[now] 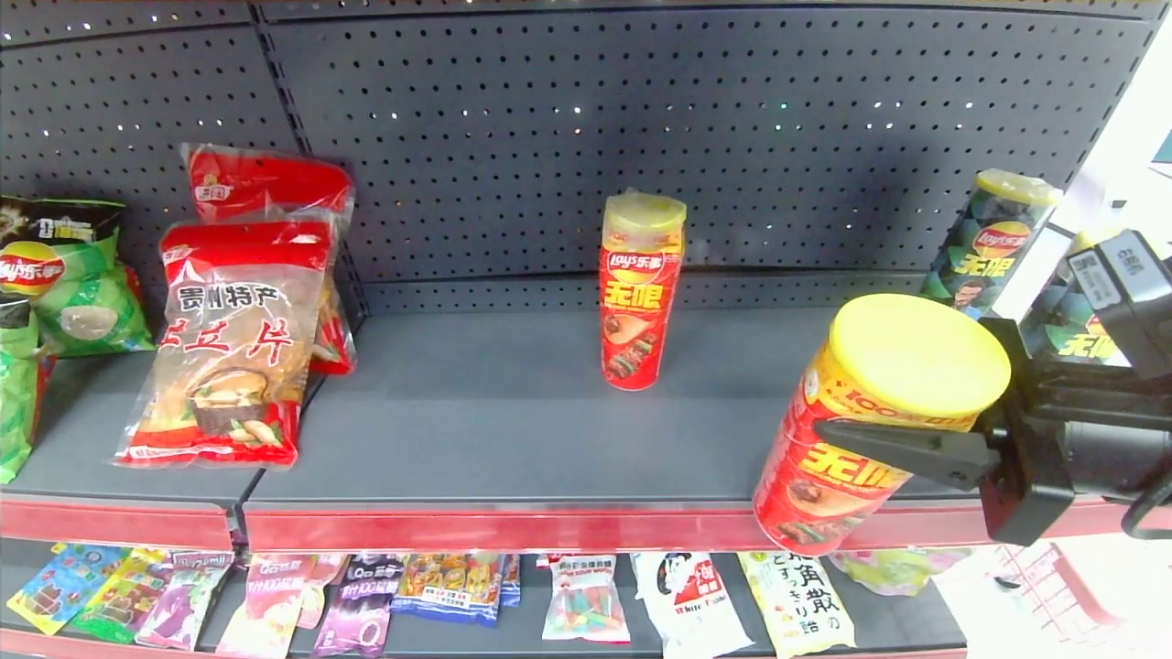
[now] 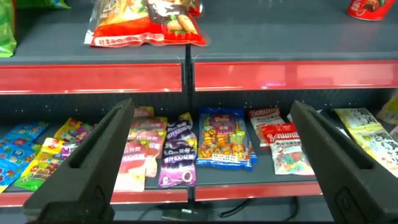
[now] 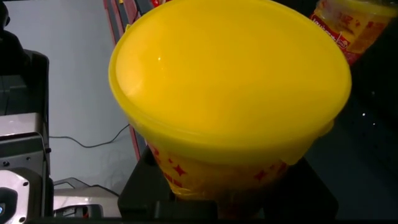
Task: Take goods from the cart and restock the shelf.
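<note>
Red yellow-lidded can (image 1: pixel 824 499) clamped in right jaws – left jaws apart, facing lower-shelf candy (image 2: pixel 227 140)

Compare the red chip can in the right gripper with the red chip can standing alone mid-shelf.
The held chip can is clamped in the right gripper, in the air; the standing chip can rests on the shelf, untouched. The held chip can is tilted, its lid leaning toward the camera; the standing chip can is upright. Both are red tubes with yellow lids and similar labels.
</note>
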Available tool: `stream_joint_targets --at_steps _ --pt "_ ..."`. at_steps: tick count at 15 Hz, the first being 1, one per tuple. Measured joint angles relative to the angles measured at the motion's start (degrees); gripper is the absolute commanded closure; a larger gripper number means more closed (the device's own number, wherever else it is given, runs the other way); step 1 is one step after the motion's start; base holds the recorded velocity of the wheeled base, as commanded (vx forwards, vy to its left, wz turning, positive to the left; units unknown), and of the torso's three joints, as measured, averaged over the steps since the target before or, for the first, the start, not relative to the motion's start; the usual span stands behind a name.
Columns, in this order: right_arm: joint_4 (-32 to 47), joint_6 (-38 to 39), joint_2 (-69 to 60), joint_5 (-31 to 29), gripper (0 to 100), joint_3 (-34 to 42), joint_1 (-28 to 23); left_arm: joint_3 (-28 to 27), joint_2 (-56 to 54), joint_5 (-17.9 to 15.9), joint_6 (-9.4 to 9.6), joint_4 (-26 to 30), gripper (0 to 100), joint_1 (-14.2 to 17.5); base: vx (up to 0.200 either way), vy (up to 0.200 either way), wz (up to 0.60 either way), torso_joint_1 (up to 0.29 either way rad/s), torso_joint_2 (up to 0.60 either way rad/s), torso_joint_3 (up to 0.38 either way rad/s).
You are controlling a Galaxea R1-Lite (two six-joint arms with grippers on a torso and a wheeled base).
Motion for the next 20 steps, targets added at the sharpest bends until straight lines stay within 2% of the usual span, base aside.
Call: stream_joint_targets --at_steps 7,10,11,13,20 --pt "0.0 -0.1 0.1 0.2 100 0.5 0.1 0.0 0.0 0.0 0.33 0.0 0 0.0 0.0 0.0 0.0 0.0 0.0 0.0" --pt "0.0 -0.1 0.1 0.2 100 1.0 0.0 -0.1 0.0 -0.1 1.96 0.0 0 0.0 0.0 -0.133 0.0 0.0 0.0 0.003" --pt "0.0 -0.1 0.2 0.2 100 0.9 0.1 -0.1 0.0 0.0 1.85 0.0 0 0.0 0.0 -0.2 0.0 -0.017 -0.01 0.002" --pt "0.0 -0.1 0.5 0.2 100 0.8 0.0 -0.1 0.0 0.0 0.33 0.0 0 0.0 0.0 0.0 0.0 0.0 0.0 0.0" --pt "-0.1 -0.1 0.7 0.2 100 0.9 1.1 0.0 0.0 0.0 0.04 0.0 0 0.0 0.0 0.0 0.0 0.0 0.0 0.0"
